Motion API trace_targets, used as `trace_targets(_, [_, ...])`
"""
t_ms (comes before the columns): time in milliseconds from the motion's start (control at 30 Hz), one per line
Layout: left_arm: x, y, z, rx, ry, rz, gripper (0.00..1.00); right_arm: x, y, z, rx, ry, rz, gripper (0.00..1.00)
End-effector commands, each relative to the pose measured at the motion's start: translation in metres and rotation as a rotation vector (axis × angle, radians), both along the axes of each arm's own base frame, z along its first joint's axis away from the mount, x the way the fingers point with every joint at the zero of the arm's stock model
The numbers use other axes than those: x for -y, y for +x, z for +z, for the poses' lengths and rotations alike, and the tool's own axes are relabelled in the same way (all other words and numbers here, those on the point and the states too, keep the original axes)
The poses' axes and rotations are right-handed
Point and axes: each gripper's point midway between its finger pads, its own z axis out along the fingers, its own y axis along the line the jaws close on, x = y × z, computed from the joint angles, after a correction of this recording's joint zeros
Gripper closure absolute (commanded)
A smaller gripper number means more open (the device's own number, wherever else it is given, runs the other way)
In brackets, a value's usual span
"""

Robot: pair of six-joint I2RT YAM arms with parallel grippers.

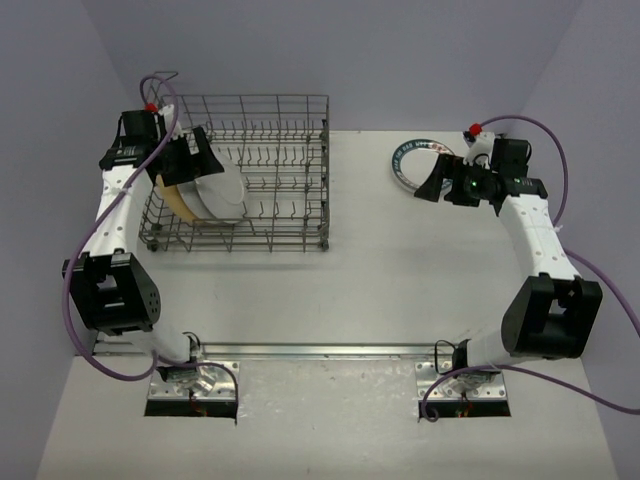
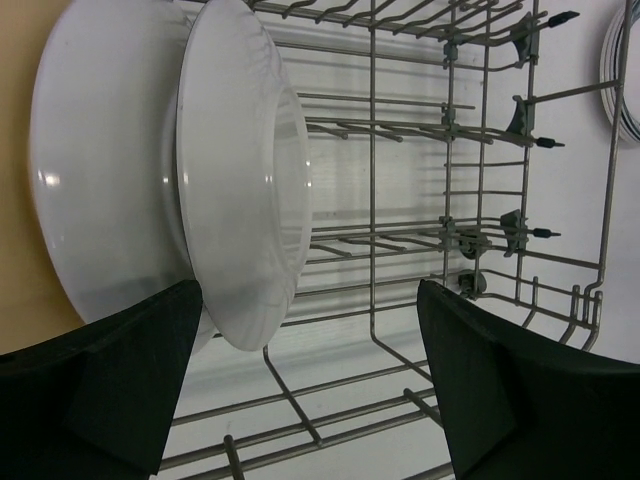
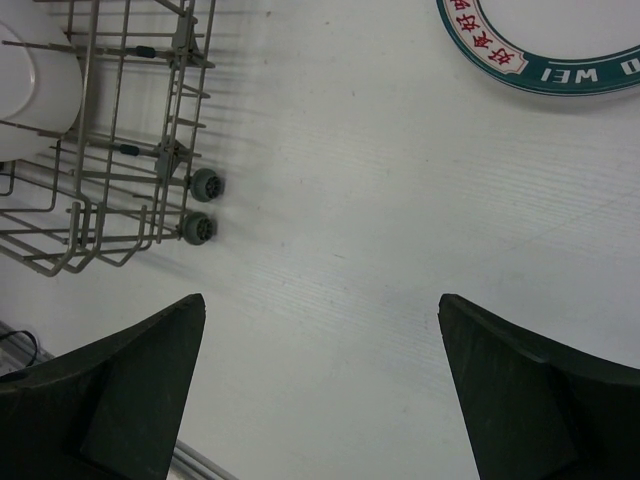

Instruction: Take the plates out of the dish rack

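The grey wire dish rack (image 1: pixel 290 150) stands at the back left of the table. At its left end stand white-backed plates (image 1: pixel 218 190) and a tan plate (image 1: pixel 172 200), leaning upright. My left gripper (image 1: pixel 190 158) is open just above them. In the left wrist view two white plates (image 2: pixel 240 180) stand on edge in the rack (image 2: pixel 420 200). The nearer one's lower rim sits between my open jaws (image 2: pixel 310 290), close to the left finger (image 2: pixel 110 380). My right gripper (image 1: pixel 443 183) is open and empty, beside a teal-rimmed plate (image 1: pixel 405 160) lying flat on the table, which also shows in the right wrist view (image 3: pixel 540 65).
The rack's small wheels (image 3: pixel 205 185) and right end (image 3: pixel 120 170) show in the right wrist view. A metal rail (image 1: pixel 320 350) runs along the table near the arm bases. Purple cables (image 1: pixel 75 300) loop beside both arms. The flat plates also show in the left wrist view (image 2: pixel 622 70).
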Motion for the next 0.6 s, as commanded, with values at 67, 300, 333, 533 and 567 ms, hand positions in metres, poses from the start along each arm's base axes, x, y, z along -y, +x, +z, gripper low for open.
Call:
trace_targets(67, [0.001,0.023,-0.002,0.041,-0.028,-0.028,0.15,-0.009,0.005,0.014,0.045,0.052,0.025,0.01])
trace_targets(300, [0.004,0.031,-0.019,0.030,-0.056,-0.044,0.19,-0.011,0.006,0.009,0.025,0.075,0.021,0.01])
trace_targets(333, [0.007,0.031,-0.019,0.034,-0.069,-0.063,0.22,-0.011,0.006,0.006,0.019,0.077,0.022,0.01])
trace_targets(533, [0.035,0.028,-0.009,0.087,-0.180,-0.207,0.40,-0.013,0.008,0.002,0.002,0.095,0.020,0.01])
trace_targets(567, [0.039,0.027,-0.009,0.088,-0.199,-0.225,0.43,-0.013,0.008,0.002,0.001,0.099,0.021,0.01])
